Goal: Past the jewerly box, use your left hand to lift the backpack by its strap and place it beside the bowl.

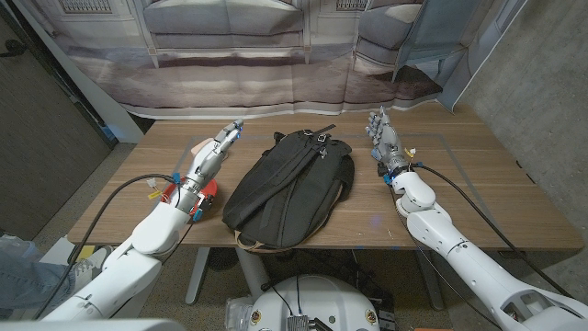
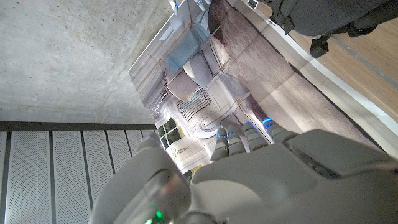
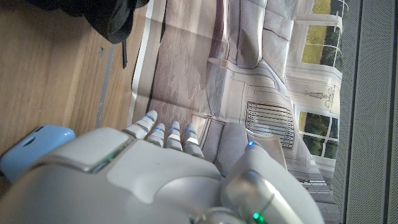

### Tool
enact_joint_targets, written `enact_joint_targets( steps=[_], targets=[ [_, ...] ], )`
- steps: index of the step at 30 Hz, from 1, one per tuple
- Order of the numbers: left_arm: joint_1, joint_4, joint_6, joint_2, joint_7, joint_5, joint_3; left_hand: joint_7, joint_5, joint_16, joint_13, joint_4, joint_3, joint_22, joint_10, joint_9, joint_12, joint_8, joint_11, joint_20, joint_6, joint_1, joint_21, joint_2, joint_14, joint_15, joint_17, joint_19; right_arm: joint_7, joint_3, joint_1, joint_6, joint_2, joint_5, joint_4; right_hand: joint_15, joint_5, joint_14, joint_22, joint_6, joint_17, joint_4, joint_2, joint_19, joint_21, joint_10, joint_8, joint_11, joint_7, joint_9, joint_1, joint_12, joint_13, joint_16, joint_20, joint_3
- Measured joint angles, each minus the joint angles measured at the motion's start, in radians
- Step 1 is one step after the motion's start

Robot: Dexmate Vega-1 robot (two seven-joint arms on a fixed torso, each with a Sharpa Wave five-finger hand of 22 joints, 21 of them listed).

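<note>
A black backpack (image 1: pixel 289 188) lies flat in the middle of the wooden table (image 1: pixel 478 198), its top loop strap (image 1: pixel 321 133) at the far end. My left hand (image 1: pixel 213 152) hovers just left of it, fingers stretched forward, holding nothing. A red boxy object (image 1: pixel 206 199) sits under my left wrist, partly hidden. On the other side of the backpack my right hand (image 1: pixel 386 138) stands with fingers up and apart, empty. A light blue rounded object (image 3: pixel 30 154) lies close beside my right hand (image 3: pixel 161 174). The backpack's edge (image 2: pixel 323 18) lies to the right of my left hand (image 2: pixel 249 168).
A printed backdrop of a sofa (image 1: pixel 276 46) hangs right behind the table's far edge. Black cables (image 1: pixel 119 198) run along both forearms. Bare wood lies to the right of the backpack and at the table's far left corner (image 1: pixel 165 138).
</note>
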Motion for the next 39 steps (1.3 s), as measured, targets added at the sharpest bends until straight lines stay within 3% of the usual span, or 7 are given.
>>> enact_joint_targets(
  steps=[6,14,15,26,27,39],
  targets=[
    [0.019,-0.041,0.039,0.008,0.032,0.059,-0.009,-0.003,0.000,0.000,0.000,-0.002,-0.002,0.000,0.000,0.000,0.000,0.000,0.000,0.000,0.003,0.010,-0.004,-0.002,0.000,0.000,0.000,0.000,0.003,-0.001,0.002,0.001,0.001,0.000,0.003,0.000,0.000,0.000,0.000,0.000,0.000,0.000,0.000,0.000,0.000,0.005,-0.008,-0.006,0.000,0.000,0.000,0.000,0.000,0.000,0.000,0.000],
    [0.019,-0.041,0.085,0.008,0.061,0.116,-0.009,-0.003,0.007,0.000,0.000,-0.007,-0.001,0.000,0.000,0.000,0.000,0.000,0.000,0.000,0.003,0.024,-0.008,-0.005,0.000,0.000,0.000,0.000,0.003,-0.003,0.004,0.001,0.001,0.000,0.004,0.000,0.000,0.000,0.000,0.000,0.000,0.000,0.000,0.000,0.000,0.005,-0.008,-0.006,0.000,0.000,0.000,-0.004,0.000,0.000,0.000,0.000],
    [0.044,-0.093,0.092,0.023,0.066,0.127,-0.024,-0.003,0.008,0.000,0.000,-0.009,-0.003,0.000,0.000,0.000,0.000,0.000,0.000,0.000,0.003,0.024,-0.008,-0.005,0.000,0.000,0.000,0.000,0.007,-0.003,0.005,0.001,0.001,0.001,0.005,0.000,0.000,0.000,0.000,0.000,0.000,0.000,0.000,0.000,0.000,0.005,-0.008,-0.006,0.000,0.000,0.000,-0.006,0.000,0.000,0.000,0.000],
    [0.053,-0.109,0.146,0.026,0.106,0.199,-0.030,-0.003,0.008,0.000,0.000,-0.023,-0.001,0.000,0.000,0.000,-0.005,0.000,0.000,0.000,0.014,0.041,-0.012,-0.006,0.000,0.000,0.000,0.000,0.010,-0.004,0.011,0.001,0.002,0.001,0.011,0.000,0.000,0.000,0.000,0.000,0.005,0.000,0.000,0.000,0.000,0.005,-0.008,-0.006,0.000,0.000,0.000,-0.006,0.000,0.000,0.000,0.000],
    [0.084,-0.160,0.156,0.031,0.112,0.210,-0.047,-0.003,0.008,0.000,0.000,-0.023,-0.001,0.000,0.000,0.000,-0.005,0.000,0.000,0.000,0.014,0.049,-0.012,-0.004,0.000,0.000,0.000,0.000,0.010,-0.005,0.012,0.001,0.002,0.001,0.012,0.000,0.000,0.000,0.000,0.000,0.005,0.000,0.000,0.000,0.000,0.005,-0.008,-0.006,0.000,0.000,0.000,-0.006,0.000,0.000,0.000,0.000],
    [0.111,-0.197,0.189,0.039,0.129,0.251,-0.065,-0.003,0.008,0.000,0.000,-0.028,0.000,0.000,0.005,0.000,-0.005,0.000,-0.005,0.006,0.014,0.062,-0.012,-0.001,0.000,0.000,0.000,-0.006,0.019,-0.008,0.013,-0.003,0.005,0.006,0.016,0.000,0.000,0.000,0.000,0.009,0.005,-0.004,0.000,0.000,0.000,0.005,-0.008,-0.006,0.002,0.000,0.000,-0.006,0.000,0.000,0.000,-0.004]
  ],
)
